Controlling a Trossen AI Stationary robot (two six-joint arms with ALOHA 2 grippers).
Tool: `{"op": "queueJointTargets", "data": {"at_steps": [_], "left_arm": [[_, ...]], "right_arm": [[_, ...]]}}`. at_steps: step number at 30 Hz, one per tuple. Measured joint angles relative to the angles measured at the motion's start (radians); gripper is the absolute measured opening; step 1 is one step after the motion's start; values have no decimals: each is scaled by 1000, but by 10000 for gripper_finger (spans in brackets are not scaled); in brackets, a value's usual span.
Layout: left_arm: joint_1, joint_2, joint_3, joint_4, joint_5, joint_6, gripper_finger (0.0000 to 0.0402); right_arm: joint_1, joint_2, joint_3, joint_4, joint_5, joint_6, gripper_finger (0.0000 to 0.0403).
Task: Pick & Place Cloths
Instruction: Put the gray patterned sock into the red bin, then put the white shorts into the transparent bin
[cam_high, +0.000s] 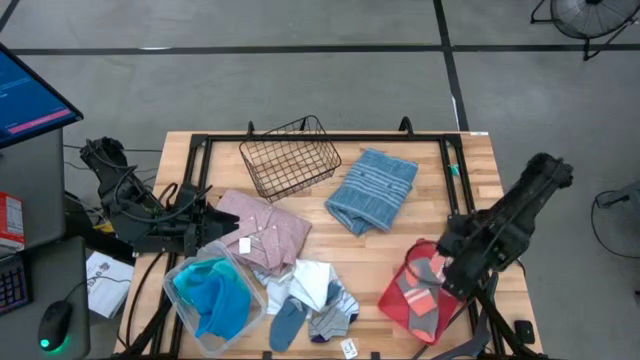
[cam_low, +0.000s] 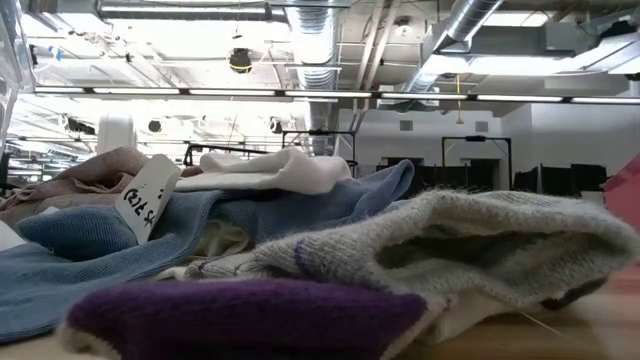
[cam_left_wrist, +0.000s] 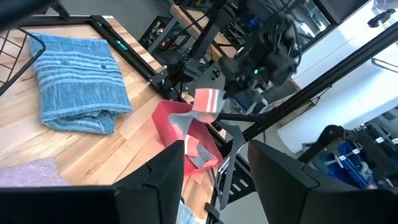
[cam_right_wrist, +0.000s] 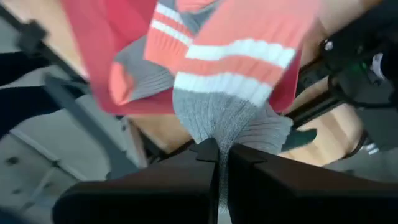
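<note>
My right gripper hovers over the red tray at the table's right near corner, shut on a coral, white-striped sock with a grey middle. A second grey and coral sock lies in the tray. My left gripper is open and empty at the left edge of the dusty pink shirt. The grey-blue striped towel lies flat right of the wire basket. Turquoise and blue cloths sit in a clear tub; a white cloth and socks lie beside it. My right gripper pinches the sock's grey ribbed middle between its two fingers, coming from above. The sock hangs below the fingers over the red tray; whether its lower end touches the tray cannot be told.
The black wire basket stands at the far middle of the table. A black frame rail runs along the table's far side. Bare wood shows between the cloth pile and the tray. A monitor stands off the table's left.
</note>
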Motion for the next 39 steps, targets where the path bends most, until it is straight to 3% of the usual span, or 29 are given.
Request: {"op": "queueJointTargets", "data": {"at_steps": [9, 14, 19, 24, 31, 35, 39], "left_arm": [[0, 0, 0, 2, 0, 0, 163], [0, 0, 0, 4, 0, 0, 163], [0, 0, 0, 7, 0, 0, 163], [0, 0, 0, 7, 0, 0, 163], [0, 0, 0, 7, 6, 14, 163], [0, 30, 0, 13, 27, 106, 168], [25, 108, 0, 94, 31, 264, 183]], "right_arm": [[5, 231, -95, 259, 148, -97, 0], [10, 353, -113, 428, 118, -194, 12], [28, 423, -114, 426, 57, -199, 34], [34, 427, -114, 418, 9, -242, 102], [-8, 292, -114, 389, 8, -288, 257], [-59, 180, -114, 412, 27, -275, 327], [-92, 85, -114, 448, 111, -271, 361]]}}
